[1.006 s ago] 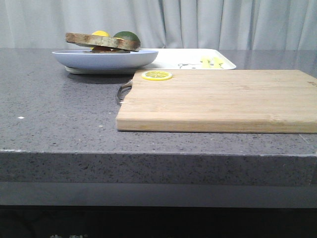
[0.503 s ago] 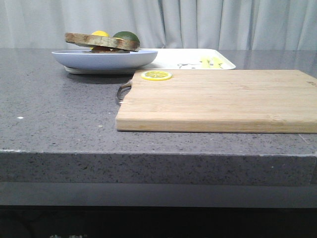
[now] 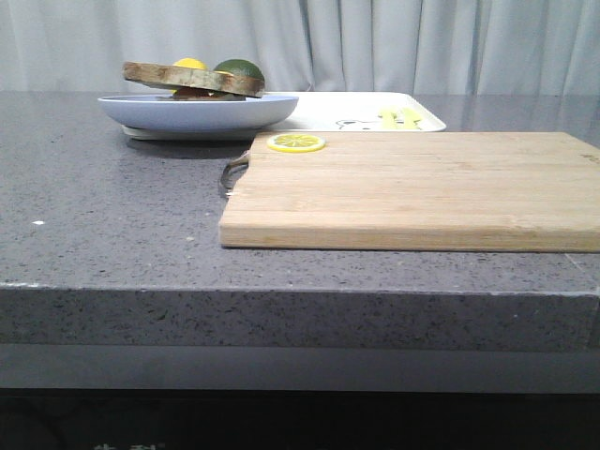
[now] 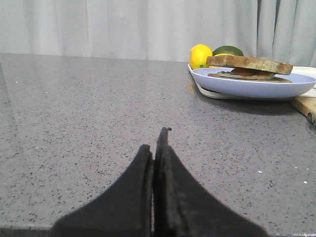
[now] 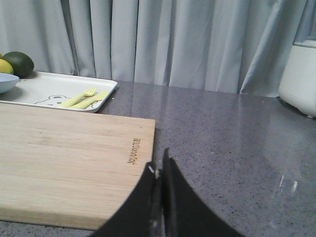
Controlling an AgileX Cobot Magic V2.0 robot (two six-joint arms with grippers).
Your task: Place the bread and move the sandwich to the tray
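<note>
Resting low over the grey speckled stone table (image 4: pixel 74 123), the left end effector (image 4: pixel 157 148) has its two black fingers pressed together, clenched on nothing. Ahead of it and off to one side, well apart, sits the pale blue round plate (image 4: pixel 252 88) carrying the sandwich (image 4: pixel 244 66): a brown-crusted top slice lies over a lower slice, with a reddish filling just showing between them. A yellow lemon (image 4: pixel 200 55) and a dark green lime (image 4: pixel 228 50) lie just behind the plate.

The right end effector (image 5: pixel 160 173) is likewise clenched and empty, its dark fingers closed against each other near the corner of the pale wooden rectangular cutting board (image 5: pixel 64 158), which bears a small burnt-in brand mark near its edge. Beyond the board lies the large white rectangular tray (image 5: pixel 54 89) with a low rim, a cartoon bear print and two yellow fork shapes (image 5: pixel 84 98) on it. A white appliance body (image 5: pixel 298 74) stands at the far side of the table, in front of the grey curtain (image 5: pixel 173 44).

In the front view neither arm appears. The plate with the sandwich rests on the near left end of the tray, the plate overhanging its rim. A yellow lemon-slice disc (image 3: pixel 297 142) lies on the far left corner of the cutting board, whose metal handle (image 3: pixel 232 174) projects from its left edge. No separate plain bread slice is visible in any view.
</note>
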